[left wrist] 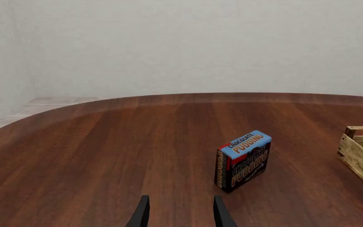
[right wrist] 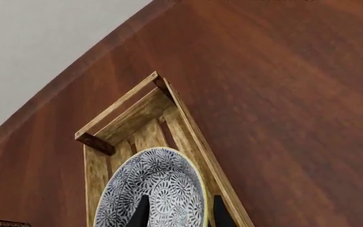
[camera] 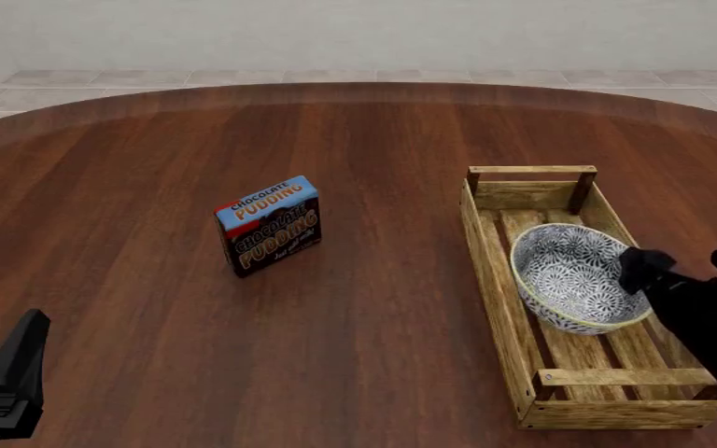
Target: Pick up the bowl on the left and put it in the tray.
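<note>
Bowl (camera: pixel 574 275) is sitting tilted inside the tray (camera: pixel 493 271), at the table's (camera: pixel 372 317) right. Right gripper (right wrist: pixel 179 212) is hanging over the bowl's right rim, its fingers spread on either side of it, whether pressing I cannot tell. Left gripper (left wrist: pixel 179 213) is hovering released at the near left, pointing toward the pudding box (camera: pixel 269 224).

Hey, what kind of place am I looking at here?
Likely a simulated tabletop test scene, not a lived-in room: a bare round wooden table, plain wall and tiled floor, holding only a pudding box and a slatted tray with a bowl.
</note>
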`<state>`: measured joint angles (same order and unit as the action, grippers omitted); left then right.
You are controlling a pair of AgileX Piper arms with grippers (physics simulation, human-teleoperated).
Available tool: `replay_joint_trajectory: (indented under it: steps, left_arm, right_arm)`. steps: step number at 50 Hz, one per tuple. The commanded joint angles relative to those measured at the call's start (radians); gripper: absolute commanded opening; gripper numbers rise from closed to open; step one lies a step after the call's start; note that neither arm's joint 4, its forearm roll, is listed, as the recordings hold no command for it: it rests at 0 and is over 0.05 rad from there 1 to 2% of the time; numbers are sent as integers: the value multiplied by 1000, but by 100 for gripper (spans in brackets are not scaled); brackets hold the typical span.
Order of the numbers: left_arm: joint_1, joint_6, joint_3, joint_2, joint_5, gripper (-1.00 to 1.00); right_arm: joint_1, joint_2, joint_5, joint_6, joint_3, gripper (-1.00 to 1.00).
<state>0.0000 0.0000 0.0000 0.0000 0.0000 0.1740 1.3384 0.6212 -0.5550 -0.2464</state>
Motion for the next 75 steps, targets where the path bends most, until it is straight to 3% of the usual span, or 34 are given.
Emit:
replay_joint_trajectory:
  steps: [1,17,24,40,68,75]
  left_arm:
    - [0,0,0,0,0,100]
    - [0,0,0,0,0,100]
    - [0,0,0,0,0,100]
    - [0,0,0,0,0,100]
    - [0,0,0,0,0,100]
    - [0,0,0,0,0,100]
  right_arm:
    - [3,-10,-10,5,-3,100]
    - [1,-46,-26,16,0,100]
    - [12,-140,-88,57,-10,100]
    - [7,-252,-174,77,-21,100]
    - [-3,-377,-285,71,-37,100]
    - [5,-487,-350,121,-52,100]
